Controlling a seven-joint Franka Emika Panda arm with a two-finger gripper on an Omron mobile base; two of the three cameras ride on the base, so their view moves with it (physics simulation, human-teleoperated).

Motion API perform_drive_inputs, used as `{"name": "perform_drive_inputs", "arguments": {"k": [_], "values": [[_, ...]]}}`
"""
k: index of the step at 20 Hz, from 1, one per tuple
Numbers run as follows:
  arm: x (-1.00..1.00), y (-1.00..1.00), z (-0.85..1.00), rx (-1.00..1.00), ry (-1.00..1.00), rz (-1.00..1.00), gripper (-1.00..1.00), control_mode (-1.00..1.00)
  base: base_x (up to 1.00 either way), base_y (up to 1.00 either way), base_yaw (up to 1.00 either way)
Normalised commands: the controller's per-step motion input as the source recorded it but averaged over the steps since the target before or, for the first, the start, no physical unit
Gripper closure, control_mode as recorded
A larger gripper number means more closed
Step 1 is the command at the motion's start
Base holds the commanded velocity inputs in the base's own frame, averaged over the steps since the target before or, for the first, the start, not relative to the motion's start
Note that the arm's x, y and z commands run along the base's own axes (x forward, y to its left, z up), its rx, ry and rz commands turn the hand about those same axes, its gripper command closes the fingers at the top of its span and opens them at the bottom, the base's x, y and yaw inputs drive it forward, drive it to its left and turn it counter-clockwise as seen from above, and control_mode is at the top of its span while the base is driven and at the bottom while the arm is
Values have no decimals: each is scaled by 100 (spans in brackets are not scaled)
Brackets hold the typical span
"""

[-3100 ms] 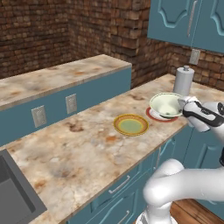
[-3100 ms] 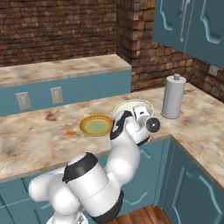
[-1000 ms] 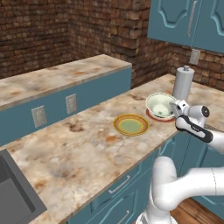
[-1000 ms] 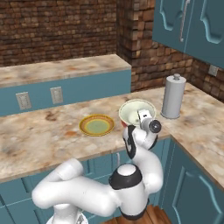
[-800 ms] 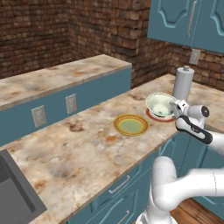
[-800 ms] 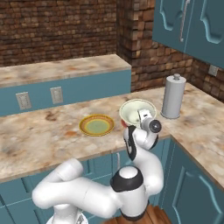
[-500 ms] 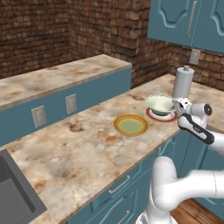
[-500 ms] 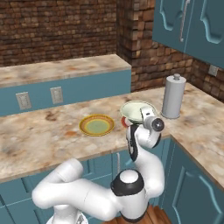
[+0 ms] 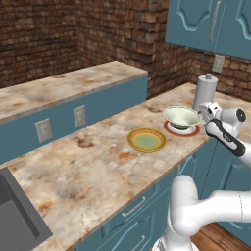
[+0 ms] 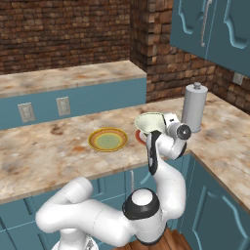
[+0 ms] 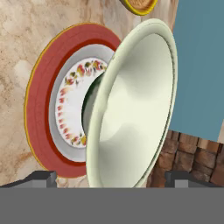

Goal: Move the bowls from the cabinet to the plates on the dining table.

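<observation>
The pale yellow-green bowl [image 9: 182, 117] is seen standing on the red-rimmed plate [image 9: 171, 129] on the desk [image 9: 88, 171], near the corner where the desk turns. In the hand view the same bowl [image 11: 131, 109] is seen from the side, its foot resting on the centre of the plate [image 11: 43, 105], and a ring of small coloured marks on the plate's white middle is visible, which the base views do not give. In that view the fingers [image 11: 109, 178] are seen well apart, one dark tip on each side of the bowl's rim, without touching it. In the right base view the white hand is placed in front of the bowl [image 10: 149, 122], so the plate is mostly covered there. The yellow-rimmed plate [image 9: 146, 139] lies bare just beside the bowl, a little apart. A grey paper-towel holder [image 9: 205, 93] stands upright close behind the bowl. The desk top is beige stone with rust blotches; behind it a brick wall [image 9: 59, 34] and teal wall cupboards [image 9: 211, 24] are seen. A dark sink [image 9: 14, 220] is sunk in at the far left end, and much bare stone is left between it and the plates.
</observation>
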Motion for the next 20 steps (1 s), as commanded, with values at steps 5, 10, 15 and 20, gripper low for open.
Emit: {"name": "perform_drive_inputs", "arguments": {"k": [5,10,15,20], "values": [[-18,-23,33,0,4,0,-100,-100,0,0,0],[-23,-22,29,-1,9,0,-100,-100,0,0,0],[-22,-19,28,-2,13,-1,-100,-100,0,0,0],[-25,-13,33,-2,12,-1,-100,-100,0,0,0]]}}
